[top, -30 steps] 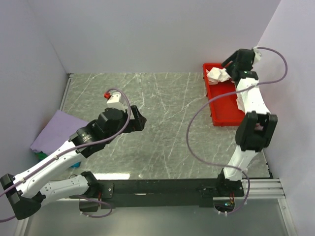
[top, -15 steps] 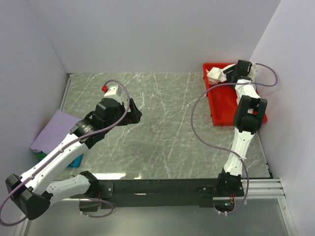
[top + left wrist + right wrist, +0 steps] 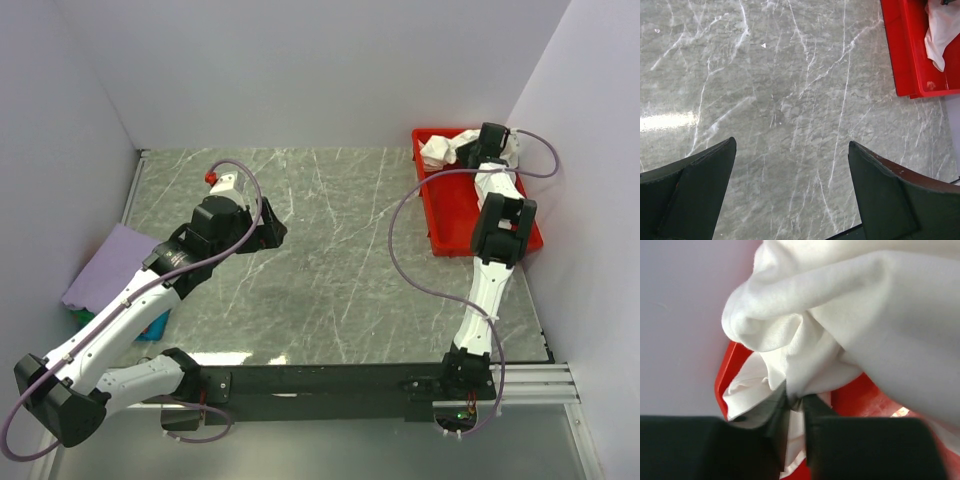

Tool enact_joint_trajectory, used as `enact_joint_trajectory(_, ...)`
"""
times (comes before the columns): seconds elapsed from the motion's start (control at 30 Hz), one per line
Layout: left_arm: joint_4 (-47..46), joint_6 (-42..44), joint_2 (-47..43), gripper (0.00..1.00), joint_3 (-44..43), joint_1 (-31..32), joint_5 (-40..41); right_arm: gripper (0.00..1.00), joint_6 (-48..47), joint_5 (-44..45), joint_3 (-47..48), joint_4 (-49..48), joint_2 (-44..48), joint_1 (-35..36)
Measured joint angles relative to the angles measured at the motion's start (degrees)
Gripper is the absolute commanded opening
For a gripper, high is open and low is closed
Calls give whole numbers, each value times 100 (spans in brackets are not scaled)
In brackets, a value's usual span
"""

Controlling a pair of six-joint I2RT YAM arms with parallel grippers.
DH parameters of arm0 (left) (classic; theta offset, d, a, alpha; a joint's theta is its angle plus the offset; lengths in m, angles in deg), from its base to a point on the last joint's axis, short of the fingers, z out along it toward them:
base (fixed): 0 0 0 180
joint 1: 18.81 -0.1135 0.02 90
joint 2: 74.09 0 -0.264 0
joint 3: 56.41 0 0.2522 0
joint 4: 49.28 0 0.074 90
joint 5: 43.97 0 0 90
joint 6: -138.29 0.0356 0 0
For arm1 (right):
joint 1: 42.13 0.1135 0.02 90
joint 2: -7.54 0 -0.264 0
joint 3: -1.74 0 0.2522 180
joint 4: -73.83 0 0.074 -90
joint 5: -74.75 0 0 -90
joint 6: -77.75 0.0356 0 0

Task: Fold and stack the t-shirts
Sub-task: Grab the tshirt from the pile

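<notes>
**White shirt pinched in the tray**

The crumpled white shirt (image 3: 855, 315) lay at the far end of the red tray (image 3: 450, 215), with a fold of it clenched in the right claw (image 3: 795, 402). Well left of the tray, across the marbled surface (image 3: 340, 270), lay a lavender shirt (image 3: 112, 262). Between shirt and tray the left claw (image 3: 791, 150) hovered, spread wide and holding nothing.

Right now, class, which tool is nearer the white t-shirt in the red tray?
Right. The right tool pinches the white t-shirt inside the red tray; the left tool hangs open over the table.
</notes>
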Motion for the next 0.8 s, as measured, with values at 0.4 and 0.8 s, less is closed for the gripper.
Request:
enact_joint_trajectory(0.4, -42, -4, 0, 99, 17, -48, -188, 0, -356, 245, -1648, -332, 1602, 103)
enact_joint_trajectory(0.8, -133, -4, -79, 99, 17, -107, -407, 0, -1502, 1698, -2717, -732, 4354, 1679)
